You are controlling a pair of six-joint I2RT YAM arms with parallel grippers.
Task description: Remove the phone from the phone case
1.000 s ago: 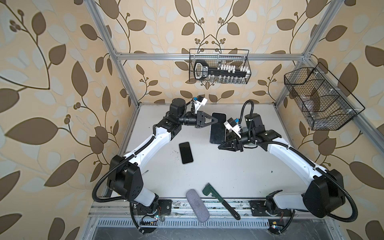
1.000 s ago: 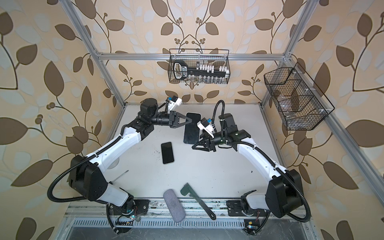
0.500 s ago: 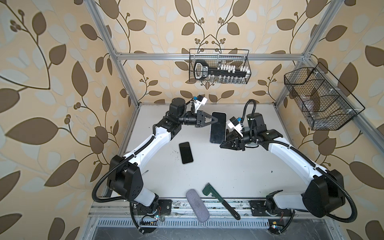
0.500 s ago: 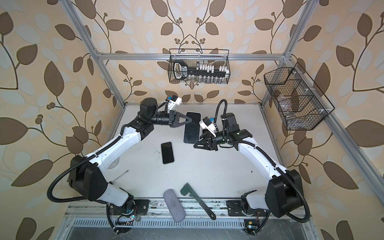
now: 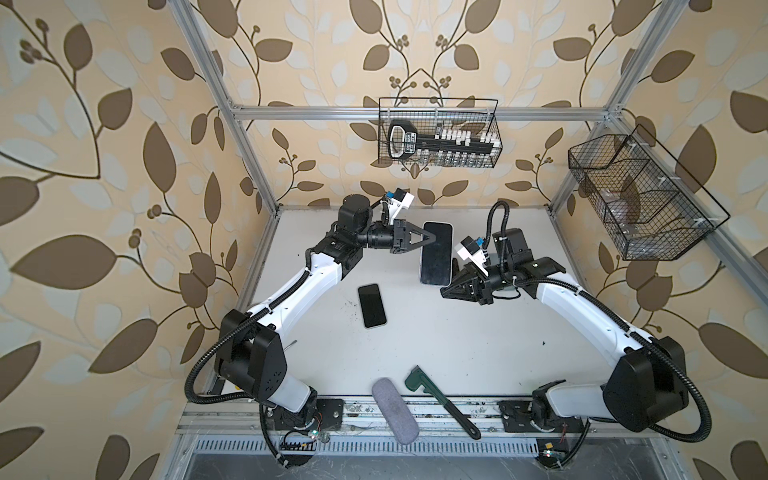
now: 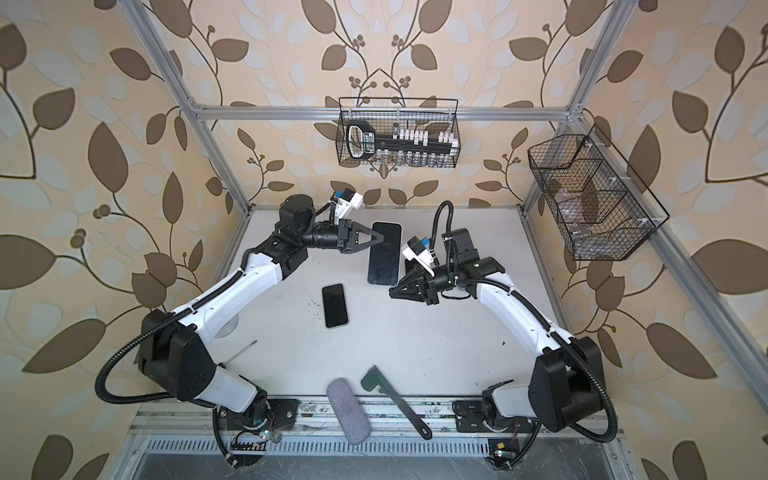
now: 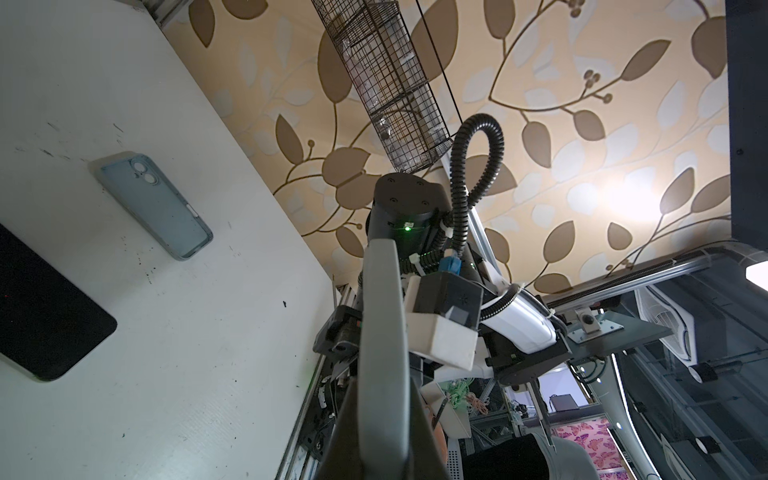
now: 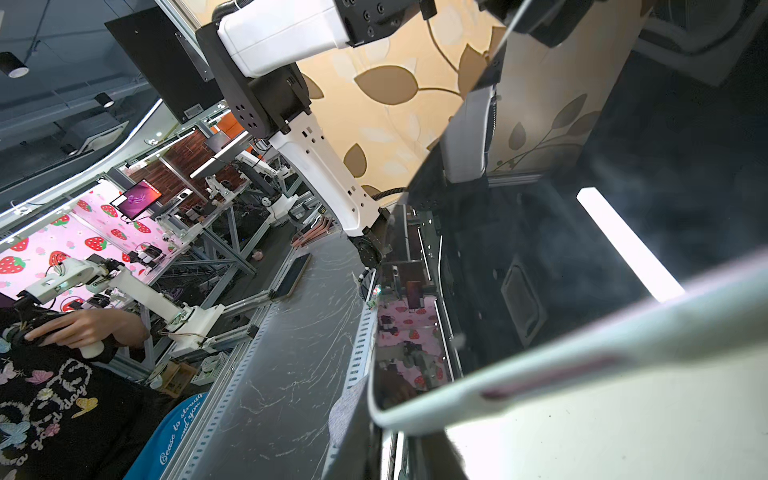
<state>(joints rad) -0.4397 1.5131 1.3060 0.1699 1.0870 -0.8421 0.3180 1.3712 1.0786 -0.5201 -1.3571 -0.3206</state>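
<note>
The white tabletop [image 5: 457,332] is filling the middle of both top views, with a black wire basket of small parts [image 5: 478,160] hanging on the back wall at upper centre and a second black wire basket [image 5: 665,245] hanging at the upper right. Just above centre, the left gripper [image 5: 433,237] [image 6: 381,237] is reaching in from the left. Its jaws are pinching the upper left edge of a large black-screened phone with a pale rim [image 5: 435,253] [image 6: 384,253] and holding it up off the table. I cannot tell whether that rim is a case. The right gripper [image 5: 444,293] [image 6: 392,294] is sitting at the phone's lower right corner with its jaws drawn close together. Whether they are actually nipping the corner I cannot tell. Left of centre a smaller black phone [image 5: 372,306] [image 6: 335,306] is lying flat, screen up. At the bottom centre a grey oblong fabric pouch [image 5: 395,411] is resting across the front rail, with a dark green long-handled wrench [image 5: 446,409] lying just beside it. In the left wrist view an empty pale blue phone case [image 7: 156,205] is lying open side up on the table, well apart from the held phone.
</note>
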